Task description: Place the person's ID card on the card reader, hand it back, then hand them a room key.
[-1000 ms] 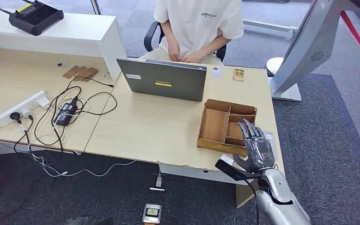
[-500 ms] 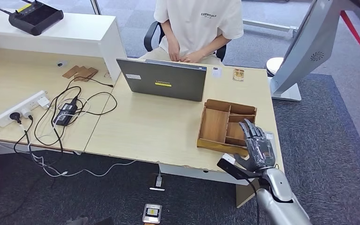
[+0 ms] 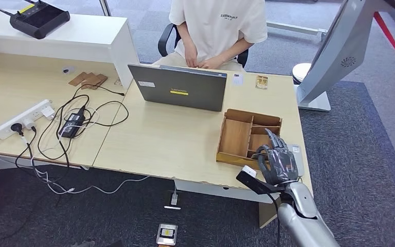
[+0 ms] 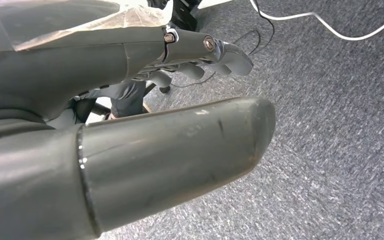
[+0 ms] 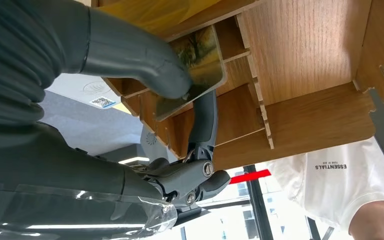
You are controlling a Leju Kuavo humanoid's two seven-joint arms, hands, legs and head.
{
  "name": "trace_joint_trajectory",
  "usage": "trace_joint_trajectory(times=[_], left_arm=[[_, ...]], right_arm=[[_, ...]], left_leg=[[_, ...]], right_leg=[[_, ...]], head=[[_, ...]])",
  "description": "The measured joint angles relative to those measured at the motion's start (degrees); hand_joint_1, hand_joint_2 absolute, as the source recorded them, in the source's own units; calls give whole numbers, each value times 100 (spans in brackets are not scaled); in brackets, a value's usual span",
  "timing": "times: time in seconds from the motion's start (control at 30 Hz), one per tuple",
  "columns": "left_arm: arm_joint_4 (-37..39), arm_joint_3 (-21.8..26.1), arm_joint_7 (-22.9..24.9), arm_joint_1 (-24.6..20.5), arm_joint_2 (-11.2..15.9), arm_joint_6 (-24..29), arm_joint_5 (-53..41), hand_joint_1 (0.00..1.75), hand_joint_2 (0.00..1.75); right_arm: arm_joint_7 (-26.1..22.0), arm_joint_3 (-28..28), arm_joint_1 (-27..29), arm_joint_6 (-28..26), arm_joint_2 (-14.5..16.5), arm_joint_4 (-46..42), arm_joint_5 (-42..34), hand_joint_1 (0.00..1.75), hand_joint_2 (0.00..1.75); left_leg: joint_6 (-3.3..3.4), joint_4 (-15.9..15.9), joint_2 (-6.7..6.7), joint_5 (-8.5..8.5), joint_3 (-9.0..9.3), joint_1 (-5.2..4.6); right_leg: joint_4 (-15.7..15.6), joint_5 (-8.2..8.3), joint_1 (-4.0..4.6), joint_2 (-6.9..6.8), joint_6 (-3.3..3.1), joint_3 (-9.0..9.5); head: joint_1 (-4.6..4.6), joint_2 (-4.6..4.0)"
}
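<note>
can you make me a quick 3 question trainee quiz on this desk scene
1. True or false: the right hand pinches a card at the wooden tray.
2. Multiple choice: what stands open on the desk in front of the person? A) a book B) a laptop C) a suitcase
3. Fill in: the power strip lies on the robot's ____ side of the desk.

Key: 1 true; 2 B; 3 left
</note>
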Motion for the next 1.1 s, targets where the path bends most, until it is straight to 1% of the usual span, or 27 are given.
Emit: trace_joint_trajectory(times=[0.27,0.53,0.57,0.6,0.63,0.7,0.73,0.77,1.1], left_arm=[[1,1,0,1,5,0,0,0,0],[1,2,0,0,9,26,-3,0,0],[1,2,0,0,9,26,-3,0,0],[1,2,0,0,9,26,-4,0,0],[1,2,0,0,9,26,-5,0,0],[1,2,-3,1,9,26,-8,0,0],[1,2,-4,2,9,26,-11,0,0],[1,1,-6,3,9,26,-15,0,0],[1,-1,-4,3,9,26,-43,0,0]], right_arm=[[-14,-20,-20,-18,21,52,-17,175,175],[-88,-40,-107,-227,95,278,-56,175,175],[-89,-40,-107,-229,99,283,-55,171,175],[-89,-40,-107,-232,102,289,-55,156,175],[-89,-40,-108,-237,105,295,-55,137,175],[-89,-40,-108,-252,109,305,-58,55,175],[-89,-40,-107,-260,109,307,-61,25,175],[-88,-40,-106,-266,109,311,-64,1,175],[-53,-46,-50,-335,102,399,-64,0,175]], left_leg=[[0,0,0,0,0,0],[0,0,0,0,4,0],[0,0,0,0,5,0],[0,0,0,0,5,0],[0,0,0,0,6,0],[0,0,1,0,7,0],[0,0,1,0,8,0],[0,0,1,0,8,0],[0,1,1,0,6,0]], right_leg=[[0,0,0,0,0,0],[0,0,0,0,0,4],[0,0,0,0,0,4],[0,0,0,0,0,5],[0,0,0,0,0,5],[0,0,0,0,0,6],[0,0,0,0,0,6],[-1,0,0,0,0,6],[0,0,0,0,0,4]], head=[[0,0],[0,0],[0,0],[0,0],[0,0],[0,0],[0,0],[0,0],[0,0]])
